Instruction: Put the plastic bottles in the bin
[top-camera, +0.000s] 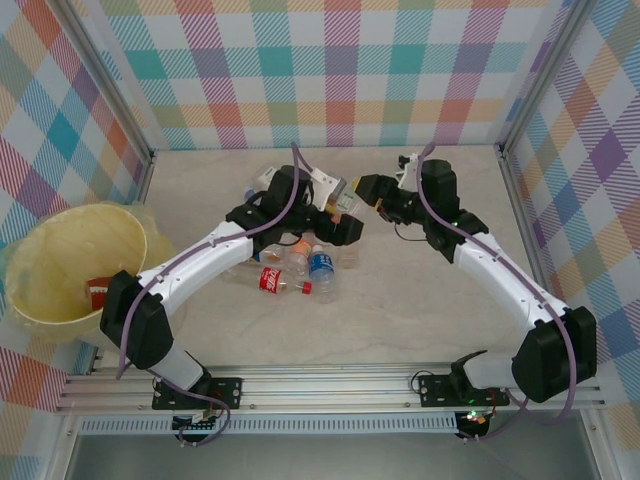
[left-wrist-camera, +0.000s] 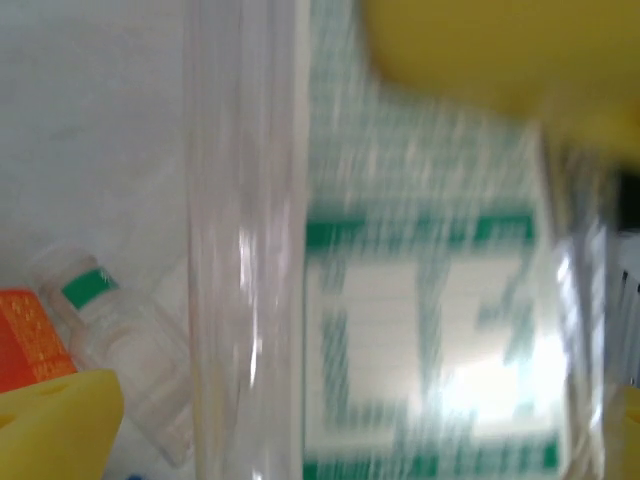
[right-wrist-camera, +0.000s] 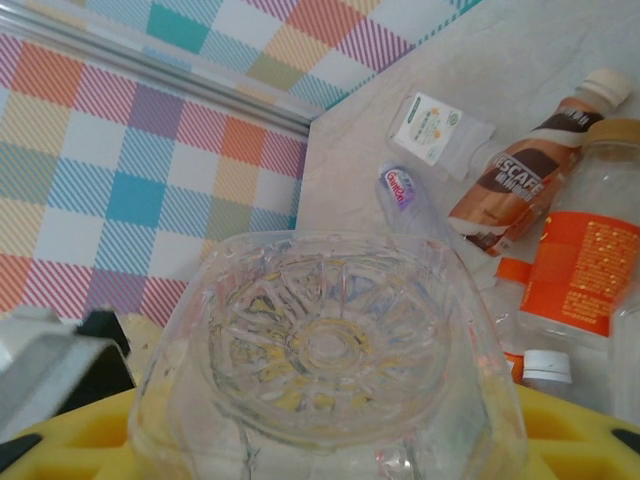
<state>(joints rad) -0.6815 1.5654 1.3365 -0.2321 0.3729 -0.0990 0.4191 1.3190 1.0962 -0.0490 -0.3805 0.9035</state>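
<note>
- Pastel checked walls (top-camera: 340, 70) enclose a pale, stone-look tabletop (top-camera: 420, 290).
- The bin (top-camera: 60, 250), a round translucent yellow tub at far left, holds one red-labelled bottle (top-camera: 97, 292).
- Loose bottles (top-camera: 300, 268) lie clustered mid-table.
- We see the right gripper (top-camera: 368, 188) clamped on a clear bottle (right-wrist-camera: 325, 350) with a ribbed base.
- The left gripper (top-camera: 338, 215) gapes wide around that bottle, not squeezing it.

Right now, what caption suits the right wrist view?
Right gripper holding a clear bottle base-first; brown Nescafe bottle lying beyond.
</note>
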